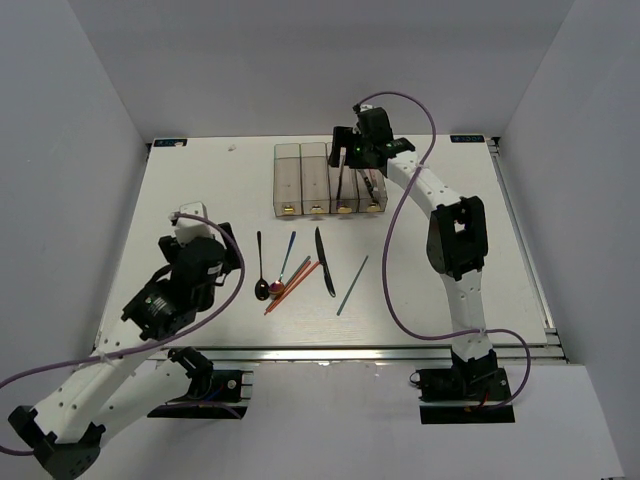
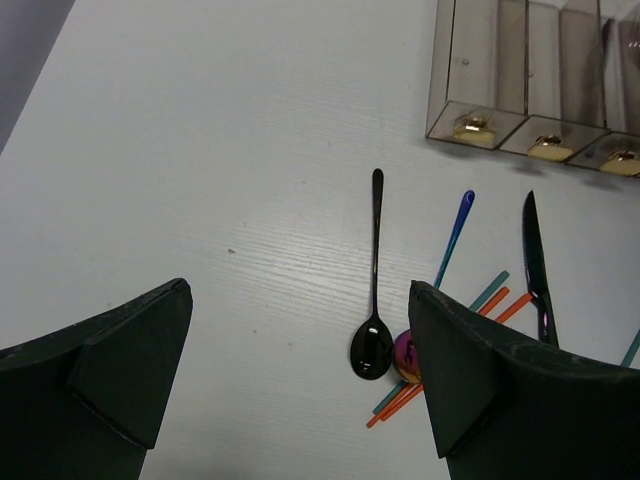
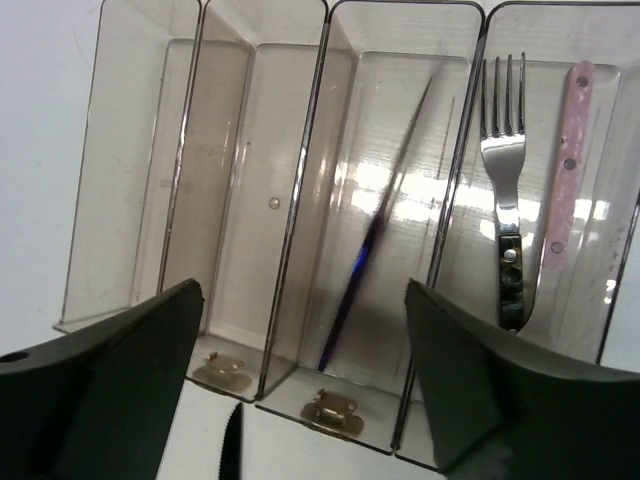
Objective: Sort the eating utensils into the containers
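Observation:
The containers (image 1: 328,180) are four joined translucent bins at the back of the table. My right gripper (image 1: 343,158) hangs over them, open and empty (image 3: 303,300). In the right wrist view the third bin holds a thin dark blue utensil (image 3: 372,255), blurred and leaning. The fourth bin holds a silver fork (image 3: 503,150) and a pink-handled utensil (image 3: 563,170). On the table lie a black spoon (image 1: 260,262), a blue-handled spoon (image 1: 287,257), a black knife (image 1: 324,262), orange chopsticks (image 1: 293,287) and a grey chopstick (image 1: 352,285). My left gripper (image 1: 222,238) is open and empty (image 2: 298,300), above and left of the black spoon (image 2: 374,290).
The two left bins (image 3: 180,170) look empty. Small gold tabs (image 2: 472,127) mark the bins' near ends. The table's front edge (image 1: 330,352) runs just before the arm bases. White walls enclose the table on three sides.

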`<move>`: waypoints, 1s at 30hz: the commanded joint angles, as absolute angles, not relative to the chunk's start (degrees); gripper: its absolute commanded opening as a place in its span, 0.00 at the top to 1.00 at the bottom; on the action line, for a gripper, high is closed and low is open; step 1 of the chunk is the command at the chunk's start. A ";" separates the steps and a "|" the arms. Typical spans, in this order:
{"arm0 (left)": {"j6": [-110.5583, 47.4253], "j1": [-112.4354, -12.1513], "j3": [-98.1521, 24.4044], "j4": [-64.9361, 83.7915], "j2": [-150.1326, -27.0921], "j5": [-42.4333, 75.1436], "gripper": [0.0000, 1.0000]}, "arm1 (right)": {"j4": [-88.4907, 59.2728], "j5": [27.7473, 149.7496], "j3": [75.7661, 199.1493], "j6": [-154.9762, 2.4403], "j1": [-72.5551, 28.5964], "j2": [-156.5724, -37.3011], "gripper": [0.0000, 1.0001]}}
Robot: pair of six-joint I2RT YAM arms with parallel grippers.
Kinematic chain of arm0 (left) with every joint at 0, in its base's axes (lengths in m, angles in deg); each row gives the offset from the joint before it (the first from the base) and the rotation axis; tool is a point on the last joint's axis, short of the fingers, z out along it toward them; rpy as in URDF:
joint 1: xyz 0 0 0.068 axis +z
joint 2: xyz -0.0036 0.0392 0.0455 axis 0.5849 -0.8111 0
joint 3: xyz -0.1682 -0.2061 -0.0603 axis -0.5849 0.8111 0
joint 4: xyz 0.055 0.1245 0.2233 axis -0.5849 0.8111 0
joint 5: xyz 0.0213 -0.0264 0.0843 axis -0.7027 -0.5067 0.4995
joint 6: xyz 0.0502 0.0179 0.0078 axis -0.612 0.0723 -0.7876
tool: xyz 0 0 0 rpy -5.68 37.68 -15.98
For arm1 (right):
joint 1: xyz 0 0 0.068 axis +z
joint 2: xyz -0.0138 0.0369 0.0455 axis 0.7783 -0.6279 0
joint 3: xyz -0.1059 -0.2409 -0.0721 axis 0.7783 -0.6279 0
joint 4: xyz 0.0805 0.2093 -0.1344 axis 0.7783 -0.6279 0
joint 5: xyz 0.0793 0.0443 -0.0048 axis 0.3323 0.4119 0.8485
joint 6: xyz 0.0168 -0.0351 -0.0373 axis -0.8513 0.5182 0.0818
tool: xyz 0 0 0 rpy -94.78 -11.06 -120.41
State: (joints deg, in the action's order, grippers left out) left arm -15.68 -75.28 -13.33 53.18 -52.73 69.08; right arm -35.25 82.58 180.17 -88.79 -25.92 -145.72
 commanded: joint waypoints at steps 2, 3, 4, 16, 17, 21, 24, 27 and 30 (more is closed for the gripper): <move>-12.48 -75.34 -16.29 50.84 -59.59 67.52 0.02 | -36.50 81.37 185.82 -87.03 -26.49 -143.21 0.11; -11.69 -75.34 -16.64 49.95 -61.00 66.29 0.02 | -37.47 81.28 187.84 -86.86 -26.58 -142.69 0.11; -10.72 -75.34 -17.26 49.42 -62.85 64.28 0.02 | -38.18 79.46 188.29 -86.16 -26.67 -141.73 0.11; 9.50 -88.26 -43.07 53.64 -109.22 67.51 0.02 | -32.73 74.36 142.90 -82.46 -29.40 -96.31 0.11; 9.50 -88.26 -45.02 53.98 -111.62 66.81 0.03 | -34.30 73.21 141.55 -83.51 -29.66 -94.80 0.11; 12.83 -88.62 -50.92 55.47 -119.46 63.56 0.07 | -37.83 72.93 132.24 -84.74 -30.36 -88.20 0.11; 16.17 -88.88 -50.66 56.18 -122.45 61.45 0.10 | -36.52 73.98 125.21 -85.27 -30.45 -84.59 0.11; 16.62 -88.79 -49.17 54.60 -123.68 59.52 0.18 | -34.58 75.73 120.21 -86.06 -30.45 -83.01 0.11; 17.06 -88.88 -48.90 54.16 -124.82 57.76 0.20 | -33.79 77.59 117.91 -86.33 -30.45 -82.83 0.11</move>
